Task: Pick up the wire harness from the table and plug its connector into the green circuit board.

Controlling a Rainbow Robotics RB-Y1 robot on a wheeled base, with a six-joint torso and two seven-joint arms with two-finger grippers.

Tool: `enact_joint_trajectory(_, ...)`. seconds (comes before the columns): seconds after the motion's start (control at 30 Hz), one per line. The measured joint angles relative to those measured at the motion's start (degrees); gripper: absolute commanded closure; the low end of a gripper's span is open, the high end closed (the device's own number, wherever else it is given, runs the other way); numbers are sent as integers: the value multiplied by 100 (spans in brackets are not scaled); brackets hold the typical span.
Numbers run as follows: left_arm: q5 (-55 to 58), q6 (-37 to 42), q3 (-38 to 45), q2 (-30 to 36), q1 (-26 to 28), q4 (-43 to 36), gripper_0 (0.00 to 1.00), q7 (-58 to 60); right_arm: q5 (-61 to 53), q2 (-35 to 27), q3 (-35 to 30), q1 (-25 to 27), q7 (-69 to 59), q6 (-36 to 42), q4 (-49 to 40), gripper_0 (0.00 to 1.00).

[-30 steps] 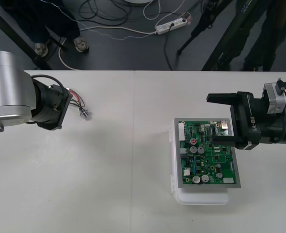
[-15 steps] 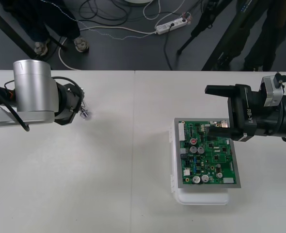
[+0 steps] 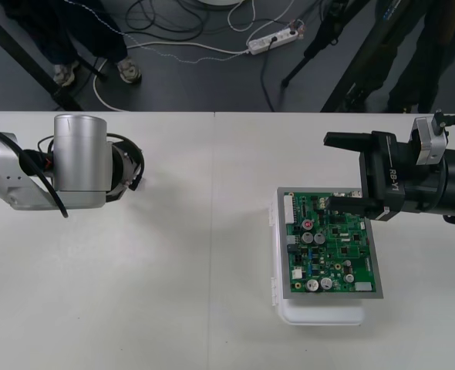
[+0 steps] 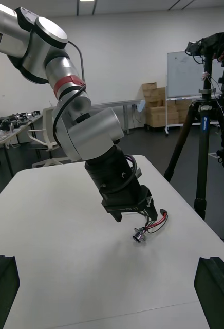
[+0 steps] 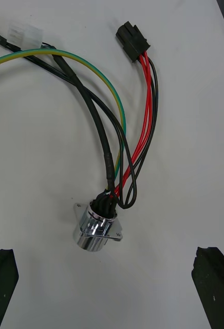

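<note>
Wire harness (image 5: 117, 139) of thin red, black and green-yellow leads lies loose on the pale table (image 3: 212, 254) at ten o'clock, under my left hand (image 5: 107, 257), which is spread wide, gripping nothing. It looks light and floppy; the round metal socket (image 5: 97, 229) seems slick, so I'd take the small black plug (image 5: 131, 42). My right hand (image 3: 340, 172), also spread, hovers at three o'clock over the green circuit board (image 3: 331, 247) in its white base (image 3: 320, 314).
</note>
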Motion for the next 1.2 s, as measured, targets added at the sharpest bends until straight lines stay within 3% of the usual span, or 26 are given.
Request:
enact_joint_trajectory(0.67, -319, 35, -681, -787, 1, 982, 0, 0, 36, 54, 0, -8, 12, 0, 0, 0)
enact_joint_trajectory(1.2, -341, 37, -687, -964, 1, 1142, 0, 0, 91, 74, 0, -10, 260, 0, 1, 0)
